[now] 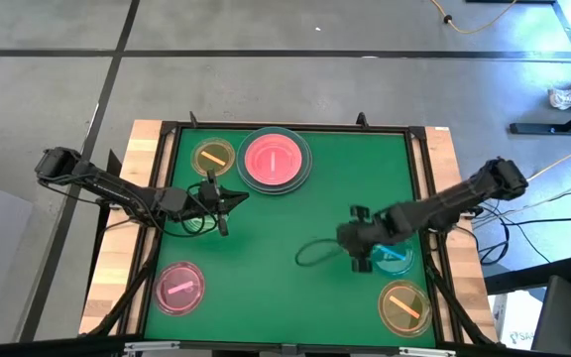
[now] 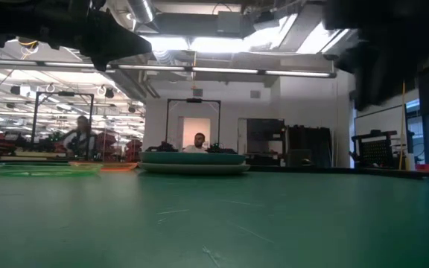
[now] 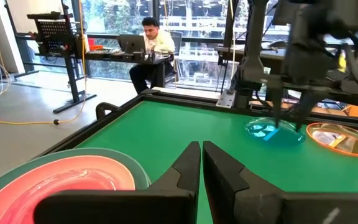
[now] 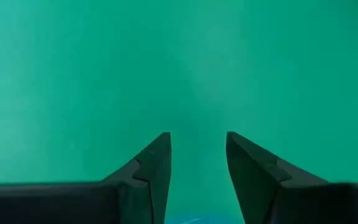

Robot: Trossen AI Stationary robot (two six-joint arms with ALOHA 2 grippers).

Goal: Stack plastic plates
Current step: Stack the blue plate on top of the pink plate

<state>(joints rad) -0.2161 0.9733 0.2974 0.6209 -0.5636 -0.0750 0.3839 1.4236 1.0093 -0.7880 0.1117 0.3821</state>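
- Done so far, as I judge it: only the big pink plate (image 1: 274, 160) sits on a larger plate at the counter's (image 1: 295, 213) far edge.
- Left: yellow plate (image 1: 213, 156) beside that stack, pink plate (image 1: 179, 287), orange plate (image 1: 404, 305), blue plate (image 1: 395, 260).
- Right claw (image 1: 362, 260) is spread, empty, above the blue plate's edge.
- Left claw (image 1: 223, 200), pressed together, waits near the stack.
- Open middle; raised rim close.

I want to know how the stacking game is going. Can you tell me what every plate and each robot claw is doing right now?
Big pink plate: lies stacked on the large teal plate.
Yellow plate: flat on the mat, alone.
Small pink plate: flat, alone.
Orange-marked plate: flat, alone.
Blue plate: flat, under the right gripper.
Left gripper: shut, empty.
Right gripper: open, at the blue plate's edge.
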